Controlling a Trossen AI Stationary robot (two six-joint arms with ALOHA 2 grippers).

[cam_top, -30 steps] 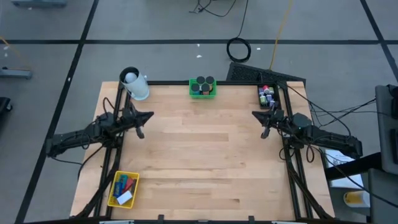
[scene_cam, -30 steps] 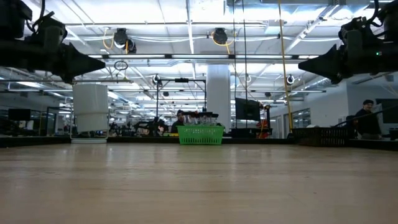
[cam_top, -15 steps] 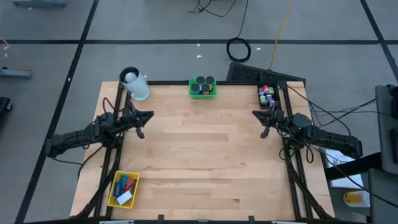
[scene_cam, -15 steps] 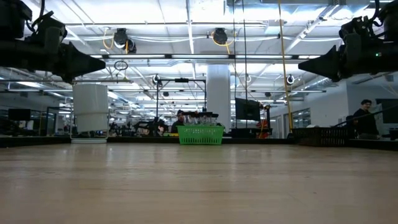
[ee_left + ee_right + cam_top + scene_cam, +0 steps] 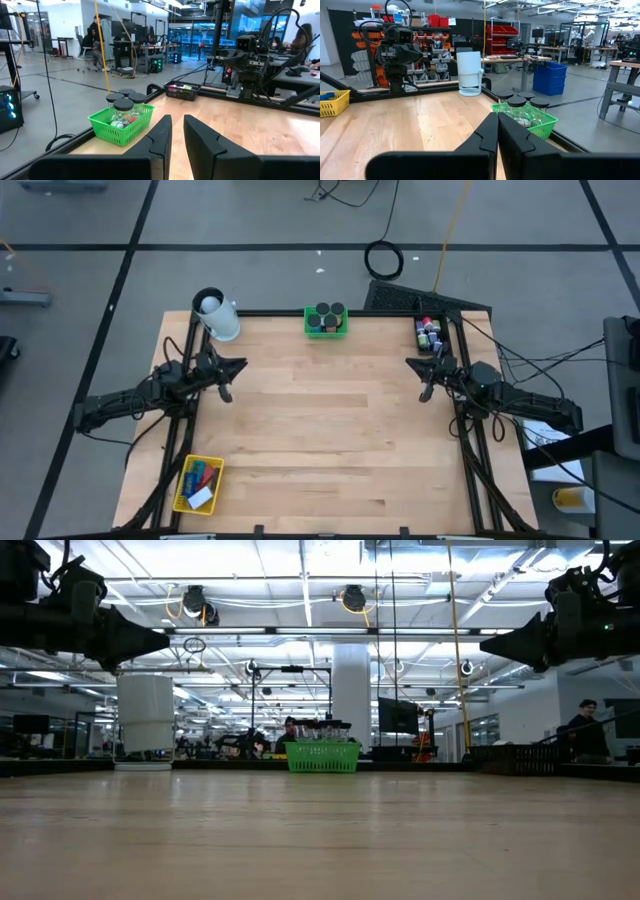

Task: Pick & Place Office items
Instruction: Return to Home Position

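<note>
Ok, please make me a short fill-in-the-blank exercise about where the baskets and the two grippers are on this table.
1. The green basket holds short ___ cylinders.
2. The yellow basket stands on the ___ arm's side of the table.
3. The left gripper and the right gripper hold ___.
Missing words: black; left; nothing.

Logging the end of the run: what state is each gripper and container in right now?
left gripper: raised at the left of the table, open a crack, empty.
right gripper: raised at its right, shut, empty.
green basket: upright, holding black-lidded jars.
yellow basket: holding red, blue and white pieces.
black bin: holding small coloured pieces.
white cylinder: standing upright.
</note>
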